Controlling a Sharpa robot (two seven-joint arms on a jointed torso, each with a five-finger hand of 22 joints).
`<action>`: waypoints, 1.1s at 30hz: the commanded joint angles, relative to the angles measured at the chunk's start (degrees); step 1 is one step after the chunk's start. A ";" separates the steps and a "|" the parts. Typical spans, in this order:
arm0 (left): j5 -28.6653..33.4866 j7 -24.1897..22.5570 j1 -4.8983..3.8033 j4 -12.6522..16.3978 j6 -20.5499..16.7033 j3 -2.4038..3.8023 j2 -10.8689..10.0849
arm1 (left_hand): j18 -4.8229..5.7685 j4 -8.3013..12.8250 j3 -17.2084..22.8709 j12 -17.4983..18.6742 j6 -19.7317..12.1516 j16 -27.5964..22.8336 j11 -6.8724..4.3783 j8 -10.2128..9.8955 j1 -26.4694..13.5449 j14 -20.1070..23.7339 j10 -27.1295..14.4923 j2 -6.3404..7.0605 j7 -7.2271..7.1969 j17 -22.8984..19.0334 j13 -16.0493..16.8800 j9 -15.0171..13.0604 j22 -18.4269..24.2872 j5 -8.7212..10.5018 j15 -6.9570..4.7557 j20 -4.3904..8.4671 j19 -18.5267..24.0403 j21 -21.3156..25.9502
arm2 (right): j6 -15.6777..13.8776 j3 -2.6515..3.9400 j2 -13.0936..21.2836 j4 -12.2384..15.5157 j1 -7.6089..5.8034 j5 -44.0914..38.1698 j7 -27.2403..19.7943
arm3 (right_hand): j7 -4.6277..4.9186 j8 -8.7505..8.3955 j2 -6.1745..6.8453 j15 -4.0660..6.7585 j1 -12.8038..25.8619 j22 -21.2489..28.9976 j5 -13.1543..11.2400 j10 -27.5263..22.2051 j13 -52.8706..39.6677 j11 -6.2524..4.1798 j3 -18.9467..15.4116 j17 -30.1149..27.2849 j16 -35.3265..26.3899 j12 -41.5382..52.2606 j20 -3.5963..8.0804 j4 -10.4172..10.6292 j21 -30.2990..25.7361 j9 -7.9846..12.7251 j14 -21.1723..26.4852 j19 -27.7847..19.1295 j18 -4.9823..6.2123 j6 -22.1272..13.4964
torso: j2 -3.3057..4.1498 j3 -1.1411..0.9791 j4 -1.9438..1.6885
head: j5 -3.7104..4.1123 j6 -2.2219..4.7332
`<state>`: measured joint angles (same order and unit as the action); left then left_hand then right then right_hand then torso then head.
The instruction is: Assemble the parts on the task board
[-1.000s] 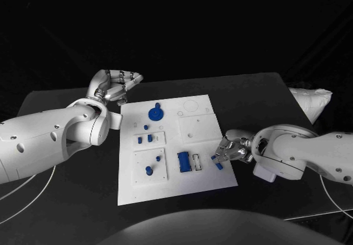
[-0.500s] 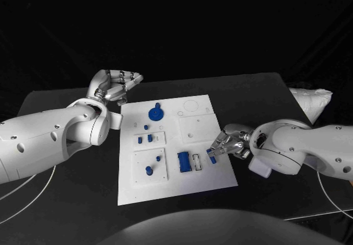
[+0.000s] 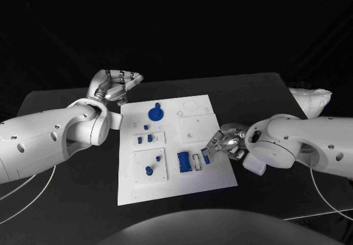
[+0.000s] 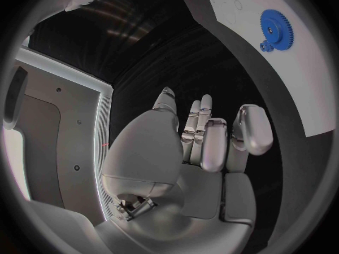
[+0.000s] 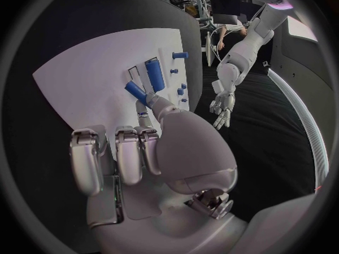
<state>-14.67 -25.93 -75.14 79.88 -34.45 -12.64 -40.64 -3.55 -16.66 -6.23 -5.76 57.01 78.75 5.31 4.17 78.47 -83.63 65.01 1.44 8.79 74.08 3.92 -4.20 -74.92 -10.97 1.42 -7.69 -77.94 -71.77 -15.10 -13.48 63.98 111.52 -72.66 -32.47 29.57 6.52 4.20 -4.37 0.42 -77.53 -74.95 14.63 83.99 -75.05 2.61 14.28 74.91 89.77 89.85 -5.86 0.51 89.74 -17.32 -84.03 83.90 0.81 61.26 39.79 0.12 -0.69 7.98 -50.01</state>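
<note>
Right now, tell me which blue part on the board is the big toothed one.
The big round blue gear at the far end of the task board, nearest the left hand. Its rim is toothed; the other blue parts are a small toothed gear beside it and small pegs or oblong bars.

The head camera is looking down from above the near edge of the black table (image 3: 272,97), facing away from the robot and taking in the whole task board (image 3: 202,176) with both arms. The left wrist camera is sitting close behind the left hand (image 4: 205,147), which is filling the circle's middle, and is catching the board's far left part with the blue gear (image 4: 277,30). The right wrist camera is riding just behind the right hand (image 5: 141,152), looking leftward across the board (image 5: 92,73). All three views are sharing the board; the right wrist view is also showing the left hand (image 5: 223,108).
</note>
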 commanded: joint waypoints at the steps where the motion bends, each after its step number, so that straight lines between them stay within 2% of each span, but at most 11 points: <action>1: -0.23 -0.25 0.00 0.02 0.84 0.04 0.18 | -0.66 -0.09 -0.35 0.26 -0.21 -0.26 0.16 -0.20 -0.11 0.34 -0.15 -0.63 0.02 -0.10 -0.05 0.04 -8.25 -0.36 0.05 0.16 0.07 0.21 | 3.53 -0.03 -0.57 -0.65 -0.02 3.53 1.93 | -0.39 0.33 -0.52 0.28 0.03 -15.05 0.09 6.01 -14.95 -0.16 1.64 15.09 0.23 0.15 0.47 -1.13 0.26 -0.09 -5.97 6.10 -0.81 0.75 | -0.05 0.02 0.05 | 0.00 0.01; 6: -0.25 -0.25 0.00 -0.03 0.97 0.04 0.27 | -0.66 -0.09 -0.35 0.26 -0.21 -0.26 0.16 -0.20 -0.11 0.34 -0.15 -0.63 0.02 -0.10 -0.05 0.04 -8.25 -0.36 0.05 0.16 0.07 0.21 | 4.65 -0.04 -2.00 -2.08 0.02 4.08 3.18 | -0.39 0.29 -0.48 0.27 0.11 -15.05 -0.03 6.01 -14.95 -0.15 1.65 15.09 0.23 0.15 0.47 -1.11 0.26 0.00 -5.97 6.10 -0.81 0.80 | 0.00 -0.06 0.05 | 0.06 0.01; 15: -0.46 -0.22 0.00 -0.01 1.01 0.04 0.22 | -0.66 -0.09 -0.35 0.26 -0.21 -0.26 0.16 -0.20 -0.11 0.34 -0.15 -0.63 0.02 -0.10 -0.05 0.04 -8.25 -0.36 0.05 0.16 0.07 0.21 | 6.17 -0.04 -4.35 -4.68 0.28 4.23 4.36 | -0.36 0.15 -0.43 0.25 0.37 -15.05 -0.39 6.01 -14.95 -0.13 1.65 15.09 0.23 0.15 0.47 -0.98 0.26 0.27 -5.97 6.10 -0.81 0.92 | 0.04 -0.06 0.00 | -0.06 0.01; 33: -0.53 -0.22 0.00 0.02 1.01 0.04 0.23 | -0.66 -0.09 -0.35 0.26 -0.21 -0.26 0.16 -0.20 -0.11 0.34 -0.15 -0.63 0.02 -0.10 -0.05 0.04 -8.25 -0.36 0.05 0.16 0.07 0.21 | 7.34 -0.04 -5.81 -5.44 0.57 4.18 5.10 | -0.26 -0.26 -0.03 0.19 0.94 -15.05 -1.32 6.01 -14.95 -0.05 1.47 15.09 0.23 0.15 0.45 -0.74 0.26 0.96 -5.97 6.10 -0.81 0.91 | 0.02 -0.02 0.02 | -0.09 0.01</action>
<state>-14.90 -25.83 -75.14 79.82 -34.26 -12.64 -40.50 -3.55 -16.66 -6.23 -5.76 57.01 78.75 5.32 4.17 78.47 -83.63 65.01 1.44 8.78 74.08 3.92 -4.20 -74.91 -10.97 1.42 -7.69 -77.94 -71.78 -9.28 -13.50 58.29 105.94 -72.17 -28.41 34.26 6.73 3.88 -4.48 0.42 -77.04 -74.92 13.49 83.99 -75.02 2.62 15.14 74.90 89.77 89.85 -5.86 -0.01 89.74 -16.39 -84.02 83.90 0.81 61.47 39.83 0.08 -0.66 7.87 -50.01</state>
